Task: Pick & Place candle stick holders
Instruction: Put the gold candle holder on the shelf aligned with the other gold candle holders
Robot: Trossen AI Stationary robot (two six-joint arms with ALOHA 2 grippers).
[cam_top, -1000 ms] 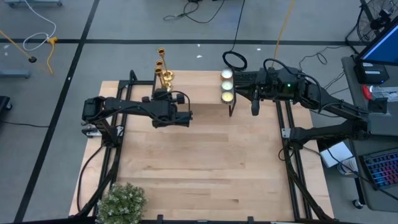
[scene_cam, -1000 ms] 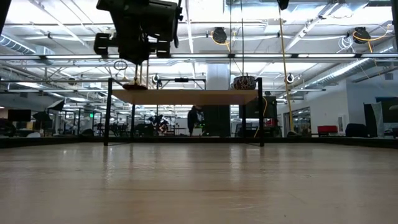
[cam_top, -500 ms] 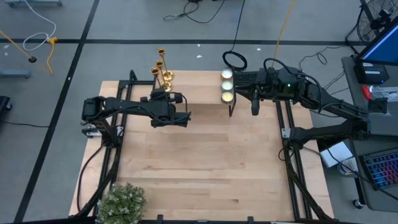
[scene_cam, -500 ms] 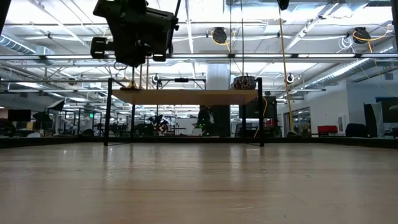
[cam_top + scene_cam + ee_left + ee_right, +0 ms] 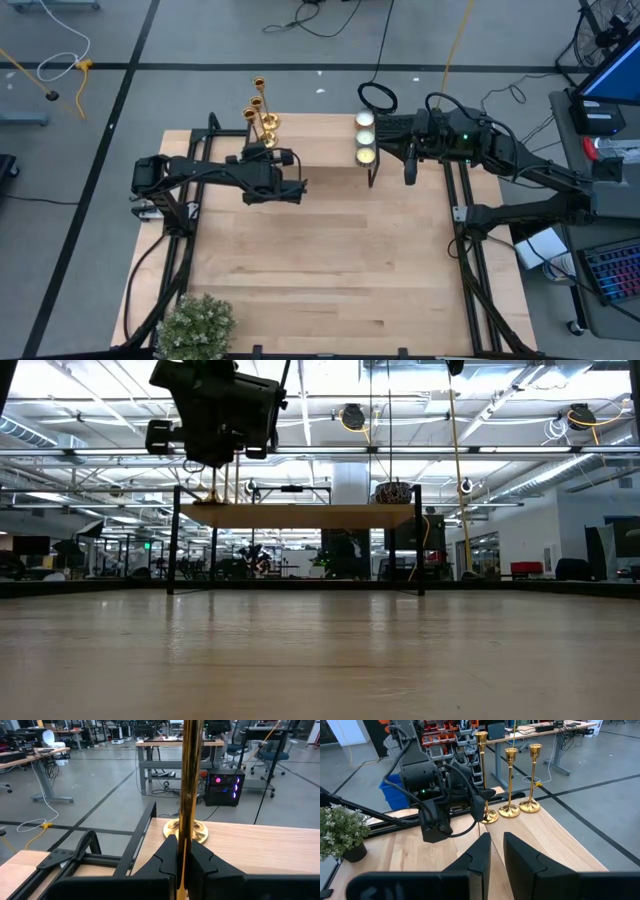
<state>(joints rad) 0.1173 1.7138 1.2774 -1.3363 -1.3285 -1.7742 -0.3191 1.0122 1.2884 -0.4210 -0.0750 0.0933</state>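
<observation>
Three tall gold candle stick holders (image 5: 258, 104) stand in a row at the table's far edge, left of centre. They also show in the right wrist view (image 5: 510, 780). My left gripper (image 5: 262, 150) is shut on the nearest holder (image 5: 481, 770); in its own wrist view (image 5: 184, 845) the stem rises between the fingers. The base of another holder (image 5: 186, 831) rests on the table behind it. My right gripper (image 5: 495, 855) hovers at the far right of the table (image 5: 408, 160), fingers slightly apart and empty. My left gripper pinches the nearest holder's stem (image 5: 188, 820) between its two fingers, low down, just above the base. The fingers come level from the table's near side and lie across the upright stem. Whether its base (image 5: 489, 816) touches the table, I cannot tell.
Three small round glowing candles (image 5: 365, 137) sit in a row at the far edge between the arms. A potted plant (image 5: 195, 325) stands at the near left corner. The middle of the wooden table (image 5: 330, 250) is bare.
My left gripper, shut on the nearest holder, has gone a little toward the table's left, carrying the holder with it; for the last half second it has kept still.
</observation>
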